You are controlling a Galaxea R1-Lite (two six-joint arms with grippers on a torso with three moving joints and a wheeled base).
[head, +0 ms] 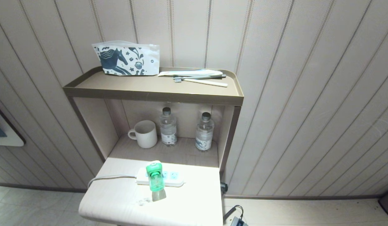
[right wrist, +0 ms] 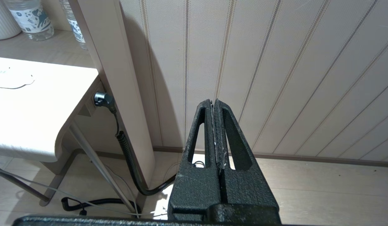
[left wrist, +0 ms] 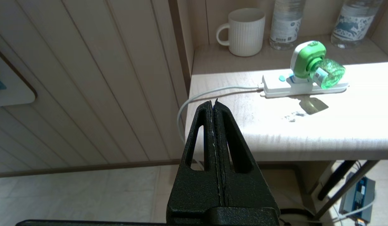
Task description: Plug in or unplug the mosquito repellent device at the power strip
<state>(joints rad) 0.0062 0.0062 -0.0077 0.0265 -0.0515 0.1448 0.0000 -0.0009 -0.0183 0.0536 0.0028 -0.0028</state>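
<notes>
While plugged into power strip (head: 169,179) on worktop (head: 118,201), mosquito repellent device (head: 155,177) leans toward front edge | left claw (left wrist: 214,103) pressed together, empty, low off worktop's left corner | right claw (right wrist: 213,103) pressed together, parked | step: unplug — spread wide, grip green-and-white cap not bottle, pull straight out.

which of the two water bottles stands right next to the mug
The left water bottle: it stands close beside the white mug. The right water bottle stands farther off, near the shelf's right wall.

The green mosquito repellent device (head: 155,177) was plugged into the white power strip (head: 173,179), which was laid flat on the pale tabletop.
</notes>
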